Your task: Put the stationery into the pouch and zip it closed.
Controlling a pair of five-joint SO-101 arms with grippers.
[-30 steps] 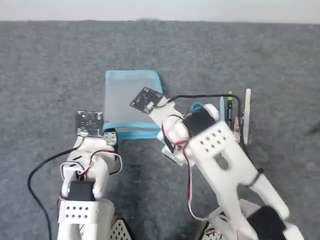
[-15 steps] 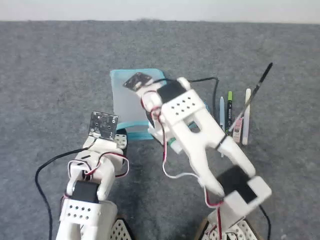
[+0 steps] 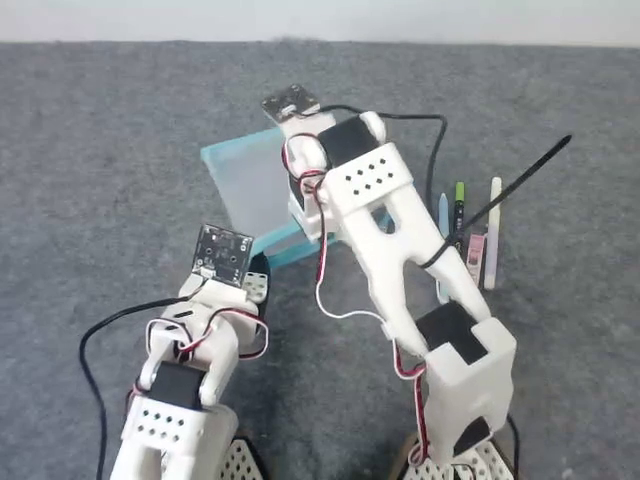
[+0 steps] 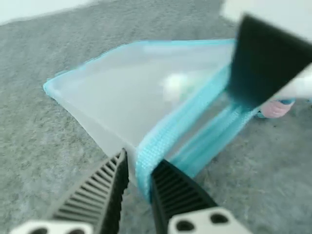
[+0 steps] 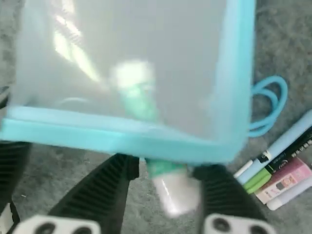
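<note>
Frosted translucent plastic pouch [image 3: 245,185], edged in woven cyan cloth, on rough grey carpet [image 3: 100,130] (matt, felt-like); fingers [image 4: 105,195] of the left gripper [image 4: 140,163] are ribbed black plastic.

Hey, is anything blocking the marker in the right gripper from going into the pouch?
Nothing visible does. The marker between the right gripper's jaws is already partly through the pouch's open mouth, its tip showing through the clear wall. The left gripper pinches the zipper edge off to one side.

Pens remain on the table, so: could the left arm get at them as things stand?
Probably not: the left tool grips the pouch by its edge, and the right arm stands between it and the pens.
</note>
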